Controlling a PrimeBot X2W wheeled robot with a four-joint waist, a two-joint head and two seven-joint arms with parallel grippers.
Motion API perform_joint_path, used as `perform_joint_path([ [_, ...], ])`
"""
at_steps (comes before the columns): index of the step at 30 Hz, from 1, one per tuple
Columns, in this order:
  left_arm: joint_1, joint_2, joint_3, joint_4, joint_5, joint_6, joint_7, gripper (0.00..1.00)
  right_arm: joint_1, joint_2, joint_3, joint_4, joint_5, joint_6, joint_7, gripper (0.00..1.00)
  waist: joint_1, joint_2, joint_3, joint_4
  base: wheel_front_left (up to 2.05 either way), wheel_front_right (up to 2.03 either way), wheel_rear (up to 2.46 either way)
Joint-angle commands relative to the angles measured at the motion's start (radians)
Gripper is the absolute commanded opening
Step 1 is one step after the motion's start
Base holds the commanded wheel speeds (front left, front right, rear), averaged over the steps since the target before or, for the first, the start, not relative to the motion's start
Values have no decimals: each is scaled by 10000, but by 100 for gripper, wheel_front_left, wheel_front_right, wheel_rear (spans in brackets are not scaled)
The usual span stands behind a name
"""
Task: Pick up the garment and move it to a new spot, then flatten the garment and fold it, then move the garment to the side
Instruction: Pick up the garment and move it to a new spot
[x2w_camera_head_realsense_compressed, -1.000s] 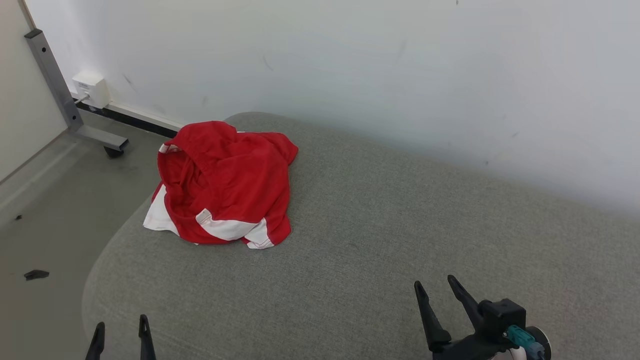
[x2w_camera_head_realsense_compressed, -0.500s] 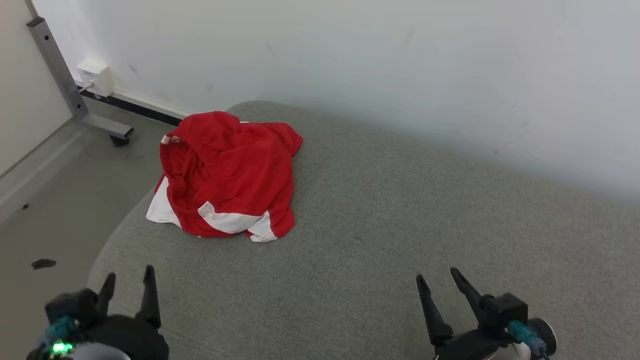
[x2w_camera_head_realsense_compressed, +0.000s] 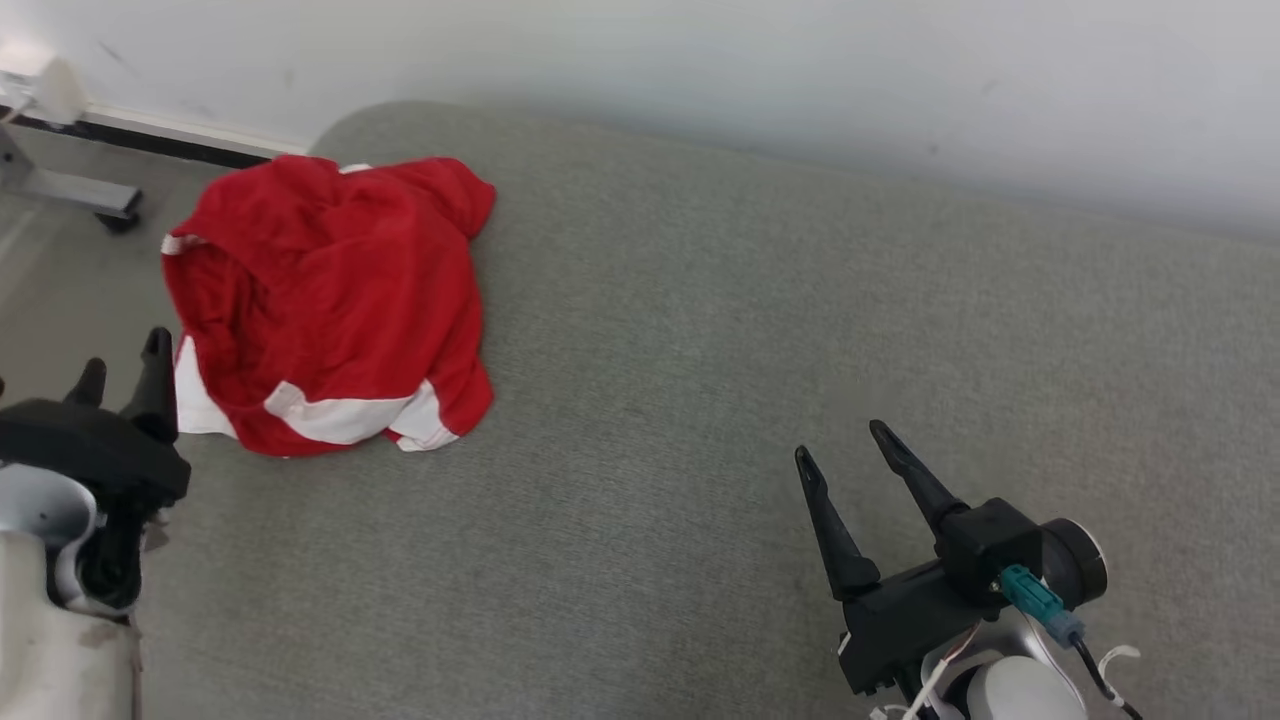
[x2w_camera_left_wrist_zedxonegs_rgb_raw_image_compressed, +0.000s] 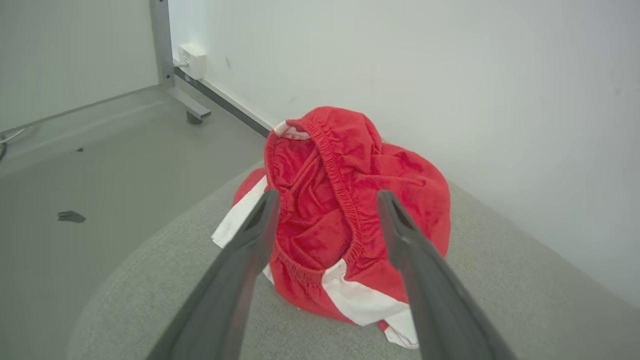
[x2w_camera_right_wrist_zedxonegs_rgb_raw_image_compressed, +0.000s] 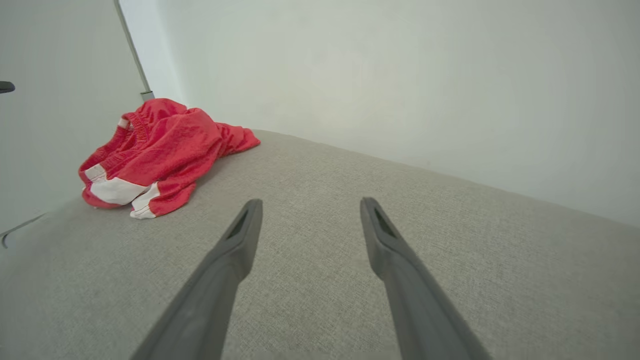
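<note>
The garment (x2w_camera_head_realsense_compressed: 330, 300) is a crumpled pair of red shorts with white panels, heaped near the left end of the grey cushioned surface (x2w_camera_head_realsense_compressed: 700, 400). It also appears in the left wrist view (x2w_camera_left_wrist_zedxonegs_rgb_raw_image_compressed: 350, 210) and far left in the right wrist view (x2w_camera_right_wrist_zedxonegs_rgb_raw_image_compressed: 160, 150). My left gripper (x2w_camera_head_realsense_compressed: 122, 360) stands open just left of the garment's white hem, fingers apart and empty. In its wrist view the elastic waistband lies beyond the two fingertips (x2w_camera_left_wrist_zedxonegs_rgb_raw_image_compressed: 267, 200). My right gripper (x2w_camera_head_realsense_compressed: 845, 445) is open over bare cushion at the lower right, well away from the garment.
A white wall (x2w_camera_head_realsense_compressed: 700, 60) runs along the far edge of the cushion. Grey floor lies off the left end, with a metal frame foot on a caster (x2w_camera_head_realsense_compressed: 90, 200) and a white wall box (x2w_camera_left_wrist_zedxonegs_rgb_raw_image_compressed: 192, 60). A small dark scrap (x2w_camera_left_wrist_zedxonegs_rgb_raw_image_compressed: 70, 216) lies on the floor.
The head camera has tilted down and swung right, shifting the scene up and left. My left gripper has risen into view and come up beside the garment's left edge. The garment lies as before.
</note>
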Motion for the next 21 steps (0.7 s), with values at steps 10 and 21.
perform_joint_path([
  [10, -1285, 684, -426, 1219, 108, 236, 1435, 100, 28, -28, -1, -696, -176, -24, 210, 100, -3, -1, 2870, -2905, 0, 0, 0],
  [21, -1041, 953, -1101, 2247, 905, 1144, 2081, 0, 210, -28, -21, -861, -2, -24, 308, 100, -3, -1, 2723, -3052, 0, 0, 0],
])
